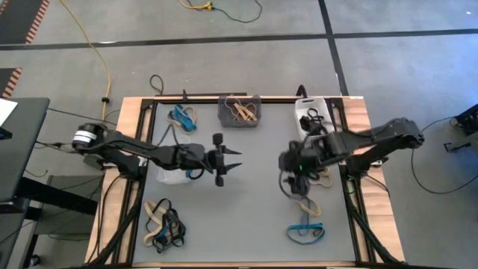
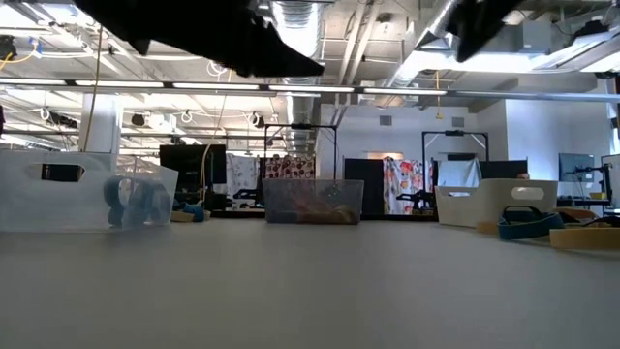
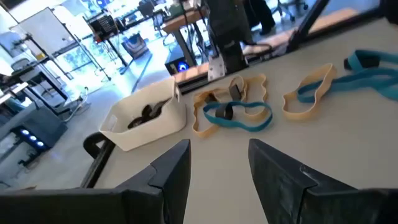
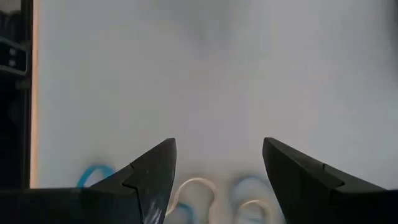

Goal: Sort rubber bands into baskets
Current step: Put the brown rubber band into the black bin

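Though each basket holds some bands (dark grey basket (image 1: 239, 110), white basket (image 1: 310, 113), clear basket (image 1: 173, 173)), loose rubber bands (image 1: 163, 224) remain on the desk (image 1: 246, 217). Left pincer (image 1: 237, 161) and right pincer (image 1: 290, 187) both apart, empty.

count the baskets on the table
3: dark grey basket at the far edge's middle, white basket at the far right, clear basket under the left arm, partly hidden.
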{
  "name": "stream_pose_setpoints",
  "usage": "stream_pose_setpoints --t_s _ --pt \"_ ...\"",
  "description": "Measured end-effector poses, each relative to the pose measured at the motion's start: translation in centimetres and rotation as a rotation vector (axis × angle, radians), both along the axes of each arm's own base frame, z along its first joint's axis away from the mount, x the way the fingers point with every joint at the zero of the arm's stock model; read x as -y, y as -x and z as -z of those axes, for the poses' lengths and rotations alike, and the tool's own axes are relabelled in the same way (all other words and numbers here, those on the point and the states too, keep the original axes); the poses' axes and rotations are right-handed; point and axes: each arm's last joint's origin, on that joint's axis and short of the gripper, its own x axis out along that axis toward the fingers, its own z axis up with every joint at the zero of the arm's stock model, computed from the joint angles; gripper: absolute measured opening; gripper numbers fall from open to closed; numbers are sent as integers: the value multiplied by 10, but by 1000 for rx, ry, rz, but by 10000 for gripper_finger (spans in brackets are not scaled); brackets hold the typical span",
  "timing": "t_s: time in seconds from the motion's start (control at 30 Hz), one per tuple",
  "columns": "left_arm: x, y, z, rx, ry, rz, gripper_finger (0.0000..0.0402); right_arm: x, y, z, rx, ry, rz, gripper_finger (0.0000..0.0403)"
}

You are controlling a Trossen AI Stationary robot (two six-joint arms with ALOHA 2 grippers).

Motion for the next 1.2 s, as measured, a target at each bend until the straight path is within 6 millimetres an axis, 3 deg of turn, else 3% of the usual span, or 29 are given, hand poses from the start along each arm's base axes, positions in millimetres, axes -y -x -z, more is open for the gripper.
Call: stream_pose_setpoints --t_s 0.2,0.33,0.6,0.93,1.2 --pt "0 -11 9 -30 -1 -2 153 -43 9 47 12 -93 -1 270" --pt "0 -13 12 -47 24 -10 153 -58 16 78 33 -148 33 270" --pt "0 -11 18 -99 96 -34 153 -59 34 120 11 -104 185 270" --pt "0 -8 25 -167 151 -59 153 -52 52 157 -31 -75 312 270" --pt "0 -7 27 -181 161 -64 153 -56 47 187 -72 -78 320 268"
